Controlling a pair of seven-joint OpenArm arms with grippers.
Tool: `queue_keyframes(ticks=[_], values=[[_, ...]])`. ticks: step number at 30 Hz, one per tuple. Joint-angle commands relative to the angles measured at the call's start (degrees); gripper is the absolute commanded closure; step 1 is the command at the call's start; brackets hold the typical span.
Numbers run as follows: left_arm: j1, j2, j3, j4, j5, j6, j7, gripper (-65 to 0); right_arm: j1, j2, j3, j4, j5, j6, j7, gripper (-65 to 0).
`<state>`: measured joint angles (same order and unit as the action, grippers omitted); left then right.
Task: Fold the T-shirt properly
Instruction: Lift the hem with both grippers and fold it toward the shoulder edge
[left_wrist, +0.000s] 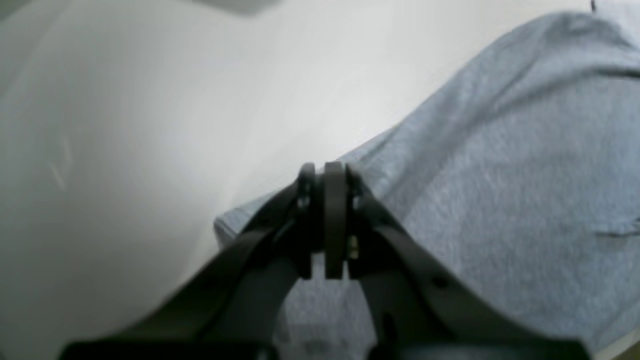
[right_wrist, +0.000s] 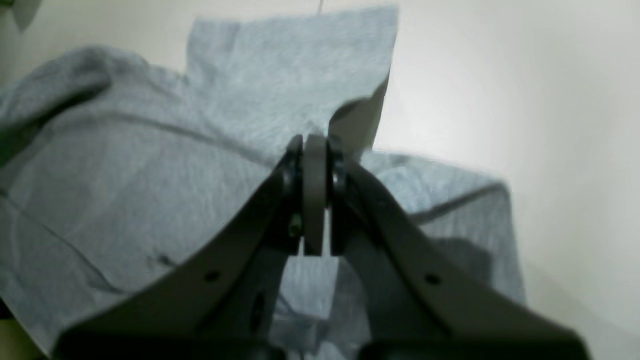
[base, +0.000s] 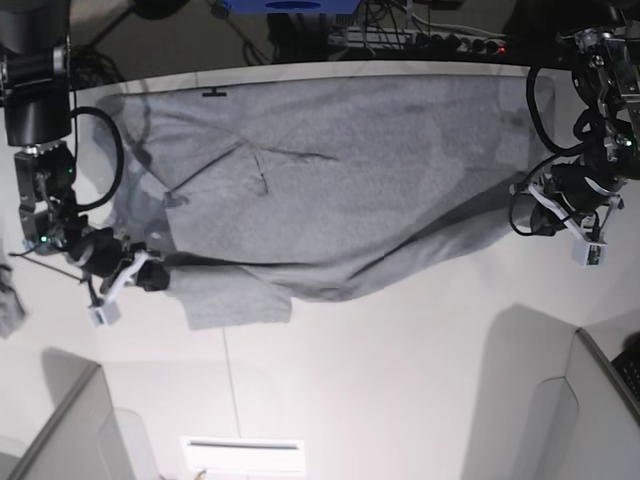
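Observation:
The heather-grey T-shirt (base: 340, 180) lies spread plain side up across the far half of the white table (base: 400, 380), one sleeve (base: 235, 295) pointing toward the near side. In the base view my right gripper (base: 155, 275) is at the shirt's left end beside that sleeve. It is shut on the cloth, and in the right wrist view a flap of T-shirt (right_wrist: 250, 90) sticks up past the closed right gripper (right_wrist: 315, 140). My left gripper (base: 522, 215) is at the shirt's right end. In the left wrist view the left gripper (left_wrist: 325, 167) is shut on the T-shirt (left_wrist: 500, 175) at its hem.
A small grey cloth scrap (base: 10, 310) lies at the table's left edge. A white label (base: 245, 455) sits near the front edge. Grey partitions stand at the front left (base: 70, 430) and front right (base: 590, 400). Cables and a power strip (base: 420, 40) run behind the table.

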<state>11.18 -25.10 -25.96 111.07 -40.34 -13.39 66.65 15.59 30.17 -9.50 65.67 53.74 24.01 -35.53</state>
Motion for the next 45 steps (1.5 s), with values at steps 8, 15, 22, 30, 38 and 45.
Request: queue_keyframes(ticks=[8, 15, 22, 30, 38, 45], values=[[3.3, -1.1, -6.4, 1.6, -0.4, -1.2, -1.3, 0.0, -3.2, 2.1, 7.1, 5.8, 0.7, 0.3, -0.8, 0.0], [5.6, -1.0, -7.2, 1.7, -0.4, -4.5, -1.2, 0.0, -5.0, 2.0, 12.8, 9.6, 0.7, 0.3, -6.7, 0.0], [5.8, -0.9, -7.4, 1.9, -0.4, -4.5, -1.2, 0.0, -9.0, 1.9, 17.5, 14.9, 0.7, 0.3, -10.7, 0.0], [5.4, -1.0, -10.7, 2.1, -0.4, -4.5, -1.2, 0.0, -14.7, -1.9, 27.9, 23.2, 0.7, 0.3, -18.8, 0.0], [5.8, -0.8, -10.1, 2.1, -0.4, -4.5, -1.2, 0.0, -19.2, -5.1, 33.3, 29.7, 0.7, 0.3, -23.6, 0.0], [7.1, -1.1, -10.7, 2.1, -0.4, -4.5, -1.2, 0.0, -24.2, -5.9, 36.7, 33.5, 0.7, 0.3, -24.0, 0.0]])
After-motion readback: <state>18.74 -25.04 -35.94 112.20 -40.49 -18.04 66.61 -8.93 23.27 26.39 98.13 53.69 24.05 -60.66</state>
